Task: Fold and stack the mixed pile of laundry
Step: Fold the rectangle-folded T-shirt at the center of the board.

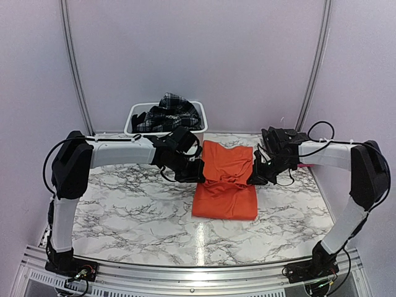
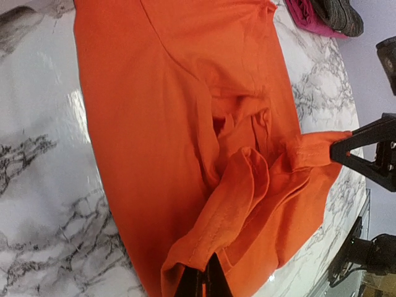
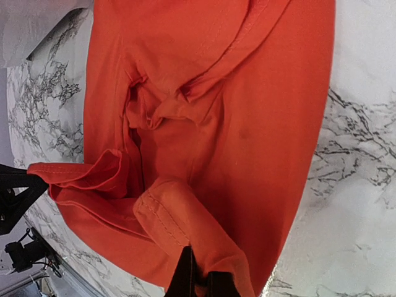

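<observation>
Your left tool (image 1: pixel 198 174) is clamping the orange T-shirt (image 1: pixel 226 189) at its left side edge, and your right tool (image 1: pixel 254 177) is clamping the right side edge. The shirt is lying bunched on the counter (image 1: pixel 124 204) beside the tub.

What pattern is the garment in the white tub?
The garment is black-and-white plaid, clearest in the top external view.

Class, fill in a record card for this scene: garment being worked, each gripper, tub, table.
garment: orange T-shirt, bunched in the middle, lying on table
left gripper: shut on T-shirt edge
right gripper: shut on opposite T-shirt edge
tub: white, behind T-shirt, holds plaid skirt
table: marble pattern
</observation>
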Motion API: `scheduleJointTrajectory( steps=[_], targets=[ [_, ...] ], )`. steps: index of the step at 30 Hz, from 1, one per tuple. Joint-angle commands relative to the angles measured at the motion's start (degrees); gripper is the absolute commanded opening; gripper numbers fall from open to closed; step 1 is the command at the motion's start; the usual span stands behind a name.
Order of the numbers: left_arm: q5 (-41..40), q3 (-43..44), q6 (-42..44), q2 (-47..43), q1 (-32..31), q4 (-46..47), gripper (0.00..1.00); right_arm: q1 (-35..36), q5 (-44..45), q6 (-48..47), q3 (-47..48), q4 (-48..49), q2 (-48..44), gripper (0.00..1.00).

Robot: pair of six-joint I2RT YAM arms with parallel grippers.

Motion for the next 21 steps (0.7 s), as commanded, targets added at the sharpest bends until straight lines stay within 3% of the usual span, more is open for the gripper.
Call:
scheduleJointTrajectory(
  steps=[1, 18, 19, 21],
  targets=[
    [1.68, 5.8, 2.16, 3.7, 1.75, -2.8, 0.0, -1.61, -2.47, -2.71, 4.68, 2.68, 3.89, 0.0],
    [1.74, 17.67, 3.27, 14.18, 4.12, -3.74, 0.0, -5.1, -2.99, -6.98, 13.63, 1.46, 14.2, 0.02],
    [1.37, 17.92, 3.71, 14.35, 4.11, -4.01, 0.04, -5.24, -2.52, -7.4, 14.07, 1.12, 14.35, 0.07],
    [-0.02, 18.22, 5.11, 13.84, 4.21, -5.1, 0.23, -5.55, -1.16, -8.47, 15.91, -0.49, 14.02, 0.24]
  ],
)
